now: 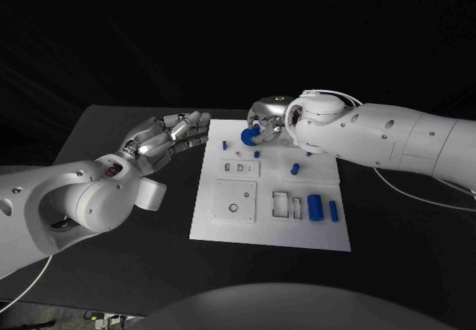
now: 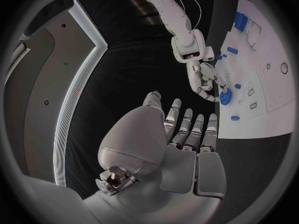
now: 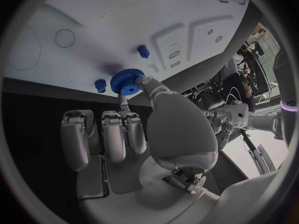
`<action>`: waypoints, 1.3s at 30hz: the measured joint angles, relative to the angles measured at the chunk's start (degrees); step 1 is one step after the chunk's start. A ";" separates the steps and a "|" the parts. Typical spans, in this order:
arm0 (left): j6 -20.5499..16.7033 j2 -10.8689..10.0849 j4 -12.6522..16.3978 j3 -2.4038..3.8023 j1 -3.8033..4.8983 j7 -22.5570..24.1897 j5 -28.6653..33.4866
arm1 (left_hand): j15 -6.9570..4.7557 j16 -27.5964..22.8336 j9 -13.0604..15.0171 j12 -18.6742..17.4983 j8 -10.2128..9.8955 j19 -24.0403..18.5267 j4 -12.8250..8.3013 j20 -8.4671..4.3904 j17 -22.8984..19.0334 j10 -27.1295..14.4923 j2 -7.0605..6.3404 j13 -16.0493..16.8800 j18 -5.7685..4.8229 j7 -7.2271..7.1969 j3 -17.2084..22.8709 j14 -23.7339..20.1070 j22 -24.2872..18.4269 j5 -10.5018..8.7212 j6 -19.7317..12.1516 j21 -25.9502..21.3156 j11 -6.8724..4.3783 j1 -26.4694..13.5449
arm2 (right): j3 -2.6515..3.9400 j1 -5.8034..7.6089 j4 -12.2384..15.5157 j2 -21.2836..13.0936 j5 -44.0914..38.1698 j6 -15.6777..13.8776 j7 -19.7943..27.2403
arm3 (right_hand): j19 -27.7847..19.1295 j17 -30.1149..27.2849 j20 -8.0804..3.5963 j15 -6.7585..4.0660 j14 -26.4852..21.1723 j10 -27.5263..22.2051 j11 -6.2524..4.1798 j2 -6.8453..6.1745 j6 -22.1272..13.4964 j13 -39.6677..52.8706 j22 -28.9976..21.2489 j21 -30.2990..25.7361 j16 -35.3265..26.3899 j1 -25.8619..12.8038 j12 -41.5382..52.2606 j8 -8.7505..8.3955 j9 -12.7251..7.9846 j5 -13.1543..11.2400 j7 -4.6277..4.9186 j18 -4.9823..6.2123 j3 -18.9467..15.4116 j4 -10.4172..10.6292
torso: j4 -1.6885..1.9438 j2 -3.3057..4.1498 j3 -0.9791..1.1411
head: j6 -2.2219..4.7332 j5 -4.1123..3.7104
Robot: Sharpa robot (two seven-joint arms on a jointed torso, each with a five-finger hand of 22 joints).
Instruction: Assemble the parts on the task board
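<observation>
The white task board (image 1: 223,227) lies mid-table. My right hand (image 1: 267,121) hovers over the middle of its far edge and pinches a blue gear (image 1: 251,135) between thumb and a finger; the right wrist view shows the gear (image 3: 127,81) just above the board (image 3: 93,20), close to two small blue pegs (image 3: 100,85) (image 3: 143,50). My left hand (image 1: 164,141) is held off the board's far left edge, fingers straight and apart, holding nothing. In the left wrist view the left hand (image 2: 181,134) faces the right hand (image 2: 204,79) and its gear (image 2: 225,98).
Small blue pegs (image 1: 224,144) (image 1: 257,154) (image 1: 294,167) stand on the board's far half. Two blue cylinders (image 1: 314,206) (image 1: 333,210) lie near its right edge beside rectangular slots (image 1: 284,205). A white cable (image 1: 417,196) trails across the table at right.
</observation>
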 measured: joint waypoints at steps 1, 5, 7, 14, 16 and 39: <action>0.01 0.05 -0.06 0.00 -0.01 0.00 0.00 | 0.00 0.00 0.00 0.00 0.00 0.00 0.00 0.00 0.00 0.00 0.00 0.00 0.00 0.00 0.00 0.00 0.00 0.00 0.00 0.00 0.00 0.00 | 0.00 -0.05 -0.05 0.00 -0.05 0.17 -0.08 | 0.00 0.00 0.00 0.00 0.00 0.00 0.00 0.00 0.00 0.00 0.00 0.00 0.00 0.00 0.00 -0.05 0.00 -0.01 0.00 0.00 0.00 0.00 | 0.01 -0.01 0.01 | 0.00 -0.01; 0.05 0.12 -0.26 -0.01 -0.01 -0.01 0.00 | 0.00 0.00 0.00 0.00 0.00 0.00 0.00 0.00 0.00 0.00 0.00 0.00 0.00 0.00 0.00 0.00 0.00 0.00 0.00 0.00 0.00 0.00 | 0.02 -0.27 -0.66 0.13 -0.32 0.51 -0.47 | 0.00 0.00 0.00 0.00 0.00 0.00 0.00 0.01 0.00 0.00 0.00 -0.26 0.00 0.01 0.00 -0.10 0.00 -0.03 0.00 0.00 0.15 0.12 | 0.02 -0.04 0.03 | 0.00 0.12; 0.07 0.14 -0.29 -0.01 -0.01 -0.02 0.00 | 0.00 0.00 0.00 0.00 0.00 0.00 0.00 0.00 0.00 0.00 0.00 0.00 0.00 0.00 0.00 0.00 0.00 0.00 0.00 0.00 0.00 0.00 | 0.17 -0.41 -1.16 0.38 -0.51 0.43 -0.62 | 0.00 0.00 0.00 0.12 -0.12 0.00 0.00 0.08 0.00 0.00 0.00 -0.26 0.00 0.09 0.00 -0.11 0.00 -0.03 0.00 0.00 0.15 0.12 | 0.02 -0.04 0.07 | 0.00 0.15; 0.11 0.15 -0.29 -0.01 -0.01 -0.05 0.00 | 0.00 0.00 0.00 0.00 0.00 0.00 0.00 0.00 -0.01 0.00 0.00 0.00 0.00 0.00 0.00 0.00 -0.01 0.00 0.00 0.00 0.00 0.00 | 0.39 -1.02 -2.31 1.12 -1.24 -1.32 -0.78 | 0.00 0.04 0.00 0.41 0.00 0.00 0.00 0.31 -0.01 -0.01 0.02 -0.81 0.00 0.32 0.00 -0.74 0.01 -0.14 -0.01 0.00 0.38 -0.10 | 0.12 0.01 0.21 | 0.00 0.43; 0.12 0.10 -0.25 -0.01 -0.02 -0.06 -0.01 | 0.00 0.00 0.00 0.00 0.00 0.00 0.00 0.00 -0.01 0.00 0.00 0.00 0.00 0.00 0.00 0.00 -0.01 0.00 0.00 0.00 0.00 0.00 | 0.30 -1.29 -2.52 1.10 -1.46 -1.72 -0.98 | 0.00 0.04 0.00 0.41 0.00 0.00 0.00 0.53 0.00 -0.01 0.04 -0.81 0.00 0.54 0.00 -1.15 0.00 -0.25 0.00 0.00 0.63 -0.21 | 0.18 0.05 0.25 | 0.00 0.48; 0.36 0.35 -0.56 -0.01 -0.03 -0.31 -0.01 | 0.00 0.00 -0.01 0.00 0.20 0.00 0.00 0.00 -0.01 0.00 0.00 0.00 0.00 0.00 0.00 0.00 -0.02 0.00 0.00 0.00 0.00 0.00 | 0.01 -2.07 -2.11 0.52 -2.07 -1.85 -1.99 | 0.21 0.02 1.04 1.25 0.01 -0.01 1.23 1.30 -2.95 -0.02 0.03 -1.81 0.00 -0.69 0.00 -11.60 -5.88 -8.55 -1.00 0.01 2.95 -0.34 | 0.23 0.06 0.34 | 0.00 0.30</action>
